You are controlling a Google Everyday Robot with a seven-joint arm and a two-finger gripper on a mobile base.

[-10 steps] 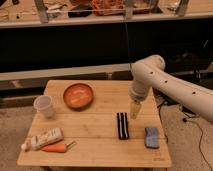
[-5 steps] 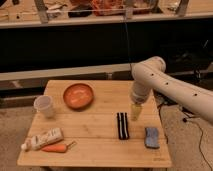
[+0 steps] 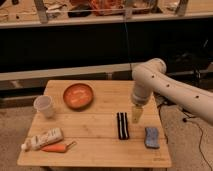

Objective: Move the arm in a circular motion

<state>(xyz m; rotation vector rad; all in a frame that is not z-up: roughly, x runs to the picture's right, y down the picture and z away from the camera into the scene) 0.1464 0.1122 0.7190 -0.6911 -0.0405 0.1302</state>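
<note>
Circling the arm [image 3: 167, 86] evenly should carry the gripper [image 3: 136, 114], closure untellable, near the right edge of the tabletop [image 3: 97, 122], above the black strip [image 3: 122, 125].

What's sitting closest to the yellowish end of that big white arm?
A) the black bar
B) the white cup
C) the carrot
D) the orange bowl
A: the gripper at the end of the arm hangs just right of the black bar on the table, while the cup, bowl and carrot lie farther left.
</note>
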